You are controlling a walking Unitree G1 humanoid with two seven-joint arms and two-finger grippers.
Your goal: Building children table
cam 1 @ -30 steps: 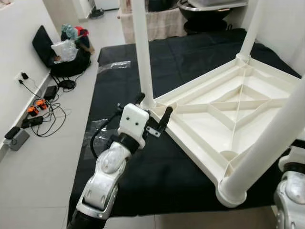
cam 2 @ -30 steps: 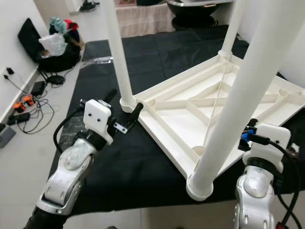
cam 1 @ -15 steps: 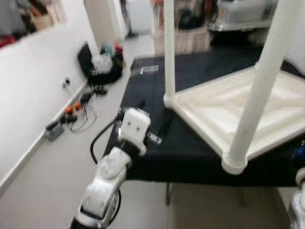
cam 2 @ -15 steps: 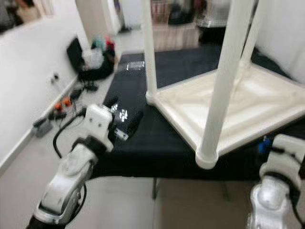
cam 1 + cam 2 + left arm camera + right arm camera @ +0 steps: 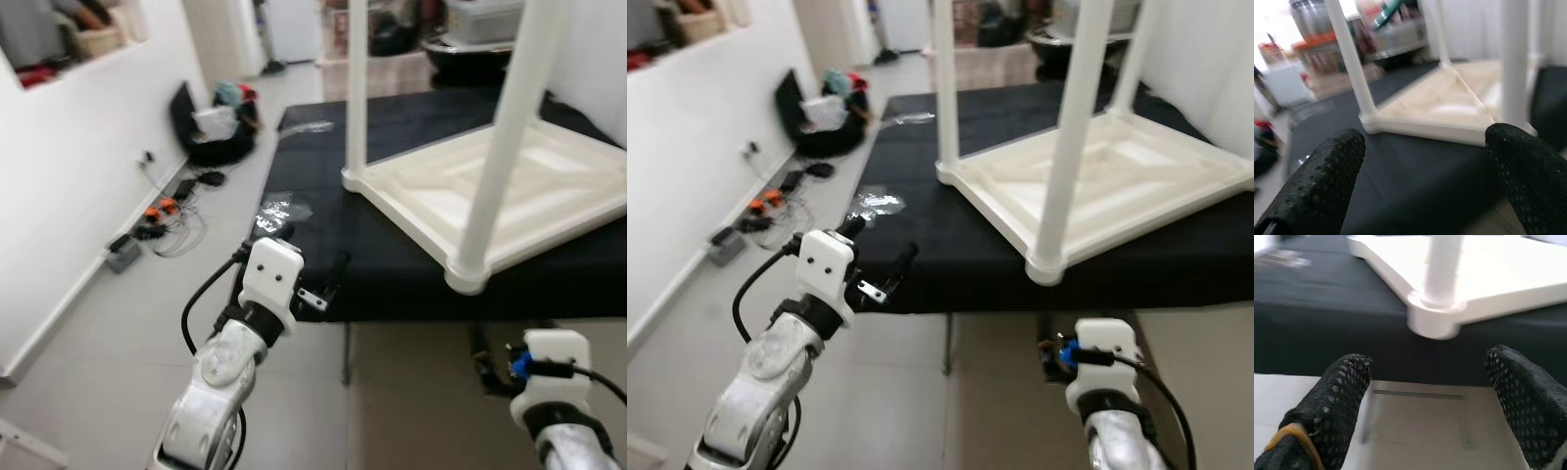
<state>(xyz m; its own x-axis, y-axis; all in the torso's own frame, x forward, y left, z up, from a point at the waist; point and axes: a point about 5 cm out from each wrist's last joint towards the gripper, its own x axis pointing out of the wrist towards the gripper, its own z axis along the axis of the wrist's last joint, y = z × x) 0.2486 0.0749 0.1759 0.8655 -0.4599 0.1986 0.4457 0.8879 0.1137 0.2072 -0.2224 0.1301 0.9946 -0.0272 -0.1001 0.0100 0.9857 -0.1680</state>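
Note:
The white children's table [image 5: 519,181] lies upside down on a black-covered platform [image 5: 392,264], its legs pointing up; the nearest leg [image 5: 495,147] rises from the front corner. My left gripper [image 5: 313,257] hovers open at the platform's front left edge, well short of the table, with nothing between its fingers. In the left wrist view the table [image 5: 1449,105] lies ahead between the two black pads. My right gripper [image 5: 1435,391] is open and empty, low in front of the platform edge, below the table's near corner [image 5: 1437,316].
Bags [image 5: 217,122], a power strip and cables [image 5: 162,211] lie along the left wall. A crumpled plastic wrap [image 5: 277,209] sits on the platform's left side. Grey tiled floor [image 5: 118,352] spreads before the platform. Shelves and a dark basin [image 5: 470,49] stand behind.
The camera has drawn back from the platform. My left gripper, earlier beside the table's corner leg, is now off at the platform edge. The right gripper sits lower.

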